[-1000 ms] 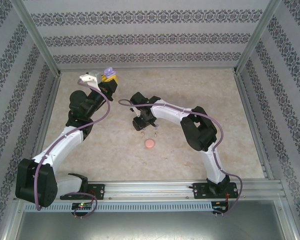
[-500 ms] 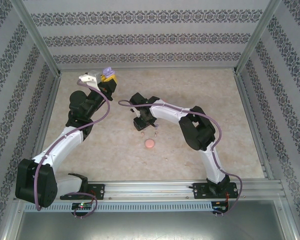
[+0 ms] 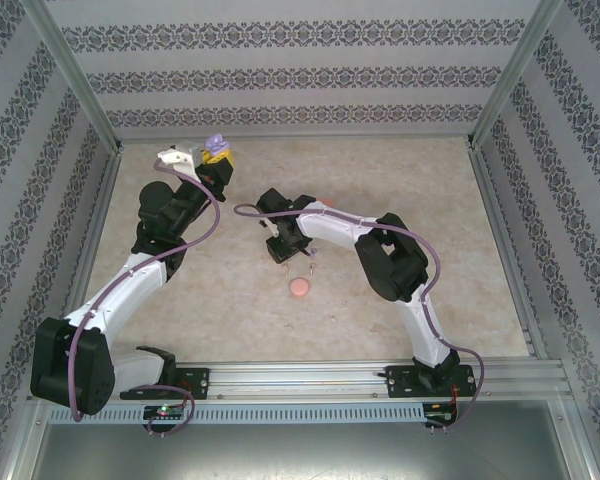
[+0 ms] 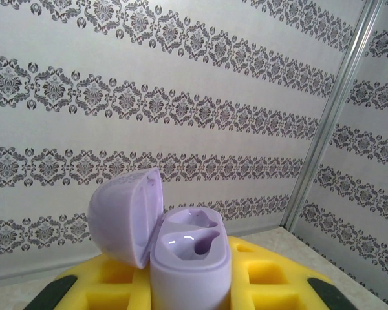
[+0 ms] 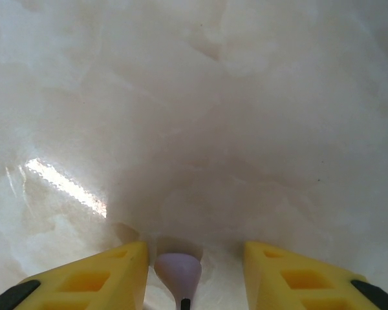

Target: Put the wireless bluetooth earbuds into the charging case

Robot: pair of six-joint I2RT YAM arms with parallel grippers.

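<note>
Marbled tabletop [image 5: 200,116] lies under the right gripper [image 5: 193,255], whose yellow fingers [image 5: 103,274] stand apart on either side of a purple earbud [image 5: 178,271] (neither pad visibly pressing it). Up near the back wall [image 3: 300,80], the left gripper [image 3: 218,155] is clamped on the open purple charging case [image 4: 191,258].

left arm [image 3: 130,275], right arm [image 3: 330,222]: white shells, black joints | purple cables [image 3: 220,208] alongside | pincer fingers [image 5: 90,281]: yellow, pocketed, black tips
</note>
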